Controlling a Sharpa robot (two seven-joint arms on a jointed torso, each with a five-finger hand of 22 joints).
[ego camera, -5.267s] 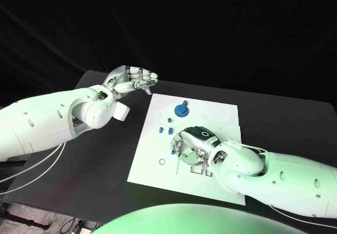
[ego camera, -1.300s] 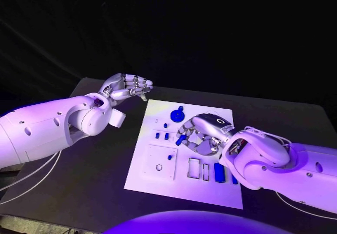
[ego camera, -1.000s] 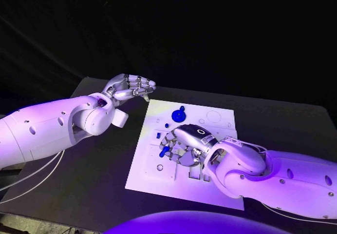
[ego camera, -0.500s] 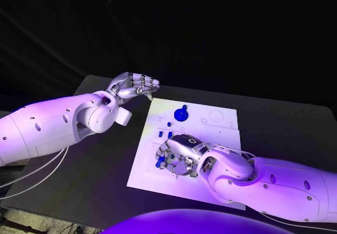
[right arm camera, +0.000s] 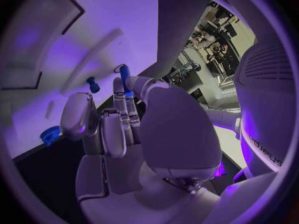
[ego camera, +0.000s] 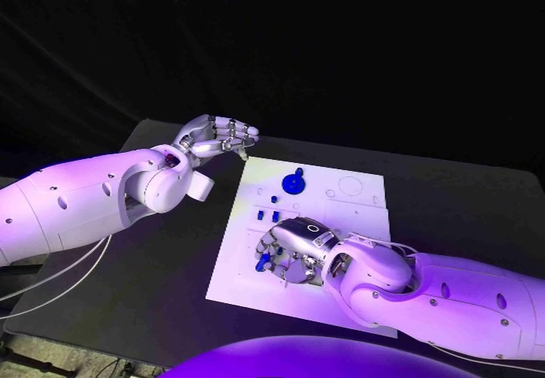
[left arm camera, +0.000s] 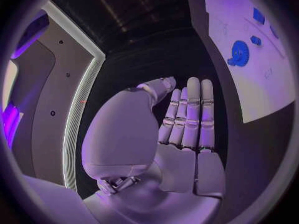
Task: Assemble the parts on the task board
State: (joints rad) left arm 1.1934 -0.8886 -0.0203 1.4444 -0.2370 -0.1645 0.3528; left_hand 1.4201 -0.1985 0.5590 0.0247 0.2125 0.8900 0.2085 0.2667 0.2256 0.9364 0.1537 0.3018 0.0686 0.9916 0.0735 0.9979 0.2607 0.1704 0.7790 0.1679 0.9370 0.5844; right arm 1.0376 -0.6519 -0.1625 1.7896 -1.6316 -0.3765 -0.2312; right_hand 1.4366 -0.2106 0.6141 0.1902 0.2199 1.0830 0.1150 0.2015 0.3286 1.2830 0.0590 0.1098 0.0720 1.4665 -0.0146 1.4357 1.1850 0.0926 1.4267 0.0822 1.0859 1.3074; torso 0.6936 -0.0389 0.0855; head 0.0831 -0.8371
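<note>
Task board (ego camera: pixel 354 206): white plate lying flat in the middle of the black table (ego camera: pixel 477 197). All places below taken from the board.

Blue gear (ego camera: pixel 294 183) with a small knob sits near the board's far edge, well apart from both hands. Three small blue pegs (ego camera: pixel 267 214) stand just nearer than the gear, toward the board's left side.

Right hand (ego camera: pixel 293 250) hovers over the board's near-left part, fingers curled down. A long blue part (ego camera: pixel 264 259) is pinched at the fingertips; the right wrist view shows this piece (right arm camera: pixel 124 79) held between thumb and finger. Cannot tell whether the part touches the board.

Left hand (ego camera: pixel 216 135) is off the board, above the table just beyond the board's far-left corner. Fingers lightly bent, nothing in them.
</note>
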